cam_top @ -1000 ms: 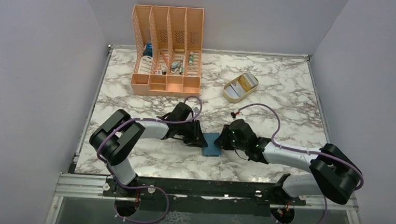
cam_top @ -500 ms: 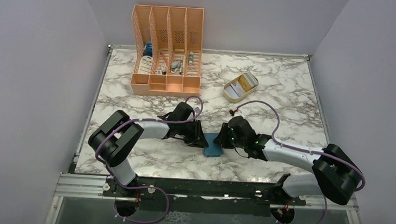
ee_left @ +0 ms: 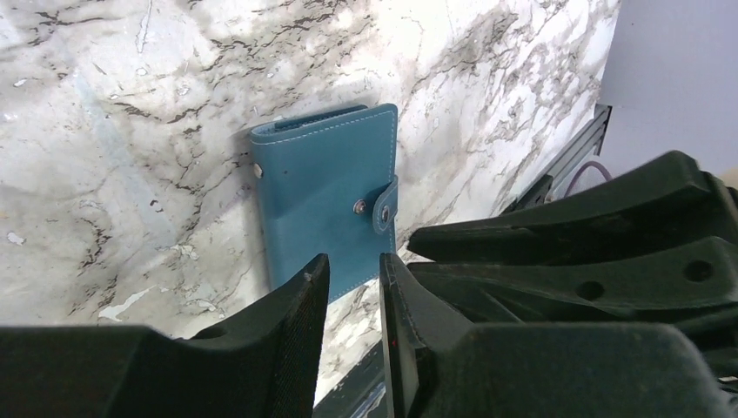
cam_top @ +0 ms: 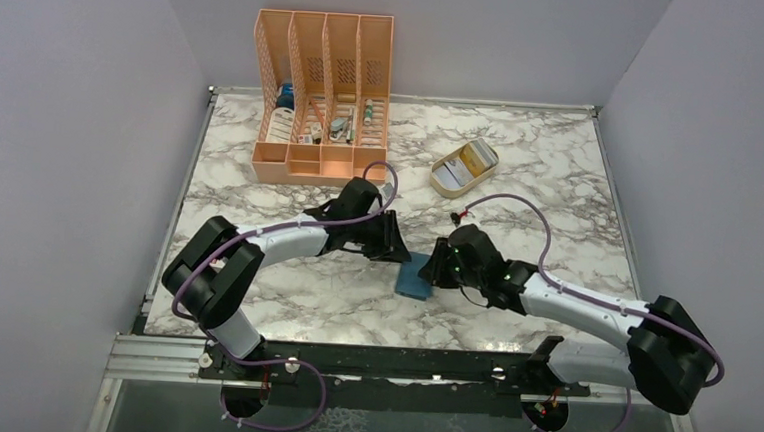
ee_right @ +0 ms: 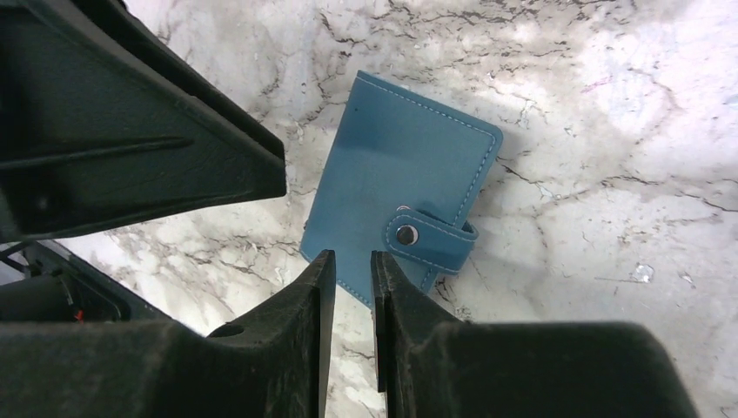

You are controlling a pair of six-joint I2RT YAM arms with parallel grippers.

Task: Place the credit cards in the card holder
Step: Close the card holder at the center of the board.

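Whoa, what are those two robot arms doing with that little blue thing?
They're working on a small blue wallet, which lies folded shut on the marble table between them. The left tool and the right tool are both right by it, each nearly closed and holding nothing. The cards meant to go inside sit in a beige tray at the back.

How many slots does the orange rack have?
4. They sit in one row, left to right, in the orange rack at the far left of the table. Each slot holds small things. No slot looks hidden.
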